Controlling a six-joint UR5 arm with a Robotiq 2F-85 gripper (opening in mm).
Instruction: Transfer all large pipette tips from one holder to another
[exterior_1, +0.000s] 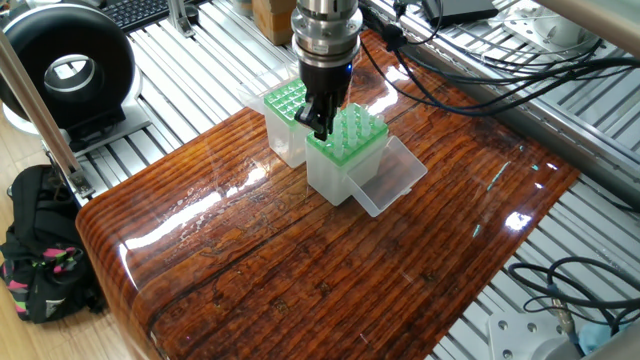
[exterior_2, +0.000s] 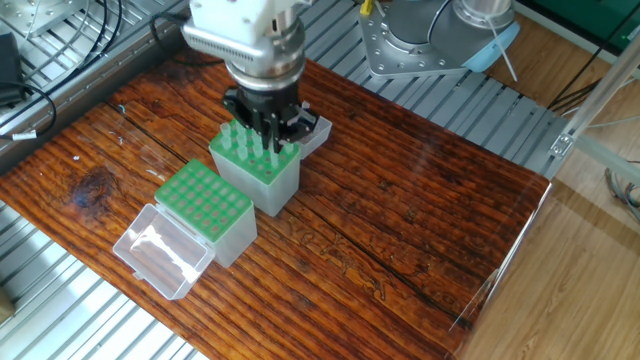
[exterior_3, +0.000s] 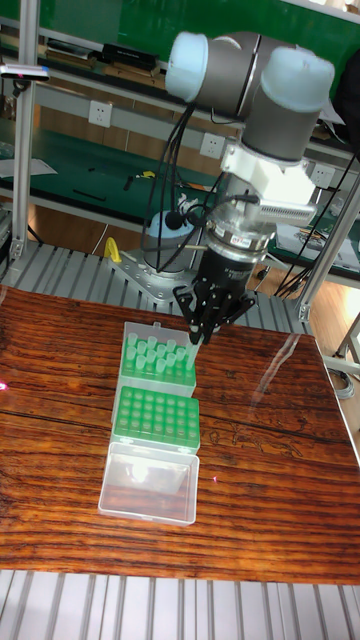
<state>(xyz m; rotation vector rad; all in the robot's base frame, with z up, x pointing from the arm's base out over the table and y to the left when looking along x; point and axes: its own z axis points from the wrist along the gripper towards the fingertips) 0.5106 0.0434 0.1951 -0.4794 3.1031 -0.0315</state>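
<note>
Two clear boxes with green racks stand side by side near the middle of the glossy wooden tabletop (exterior_2: 420, 210), closer to the edge opposite where the arm is mounted. The holder with tips (exterior_2: 254, 172) carries the large pipette tips (exterior_2: 240, 141), whitish cones standing upright in its green grid, with some holes open. The second holder (exterior_2: 210, 208) sits just beside it, touching or nearly so, its grid looking bare, and its clear hinged lid (exterior_2: 160, 250) lies flat toward the tabletop's edge. The gripper (exterior_2: 268, 138) hangs straight down over a corner of the filled holder, its dark fingers (exterior_3: 205, 318) drawn close together just above the rack. A thin whitish sliver seems to show between them, but I cannot tell whether they pinch a tip.
</note>
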